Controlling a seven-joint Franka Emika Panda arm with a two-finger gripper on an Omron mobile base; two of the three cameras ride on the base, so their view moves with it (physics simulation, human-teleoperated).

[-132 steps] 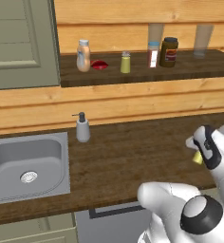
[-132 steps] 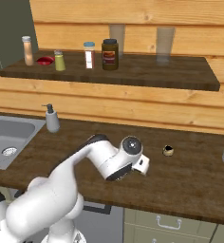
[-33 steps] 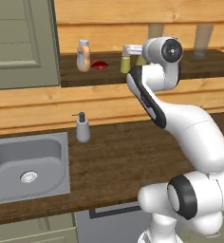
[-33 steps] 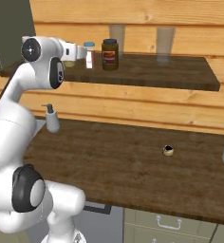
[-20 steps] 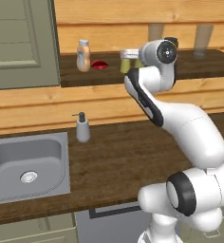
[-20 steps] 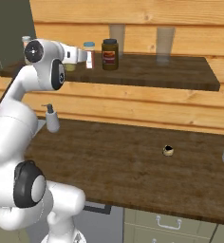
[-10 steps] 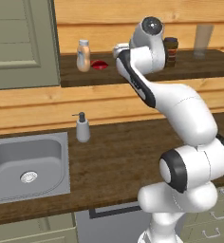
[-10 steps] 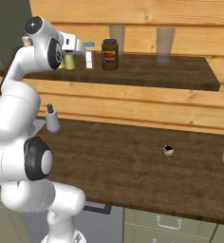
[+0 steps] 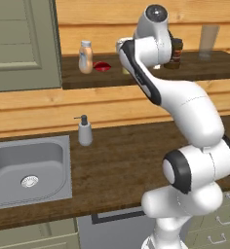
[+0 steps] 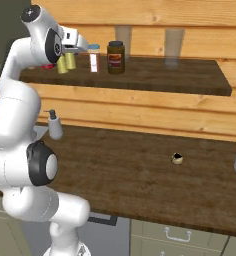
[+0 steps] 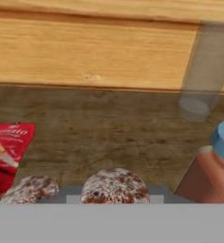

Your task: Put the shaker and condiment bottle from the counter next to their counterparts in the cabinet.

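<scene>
My gripper (image 10: 74, 48) is up at the cabinet shelf (image 10: 155, 75), shut on the top of a yellow-green shaker (image 10: 71, 61). That shaker stands right beside its twin (image 10: 62, 64). In the hand view both speckled grey caps lie close below me, the held shaker (image 11: 115, 186) in the middle and the twin (image 11: 32, 190) to its left. The peach-tan condiment bottle (image 9: 86, 57) stands at the shelf's left end. A squat red item (image 9: 102, 65) lies beside it, and the same red item (image 11: 7, 144) lies left of the caps.
Also on the shelf are a reddish white-labelled bottle (image 10: 94, 58), a dark brown jar (image 10: 115, 57) and a tall glass (image 10: 173, 47). On the counter (image 9: 117, 165) stand a grey pump dispenser (image 9: 84, 132) and the sink (image 9: 27, 165). A small dark object (image 10: 177, 159) lies far right.
My hand has carried the shaker up from the counter to the shelf, beside the other shaker. The arm's upper joints have risen.
</scene>
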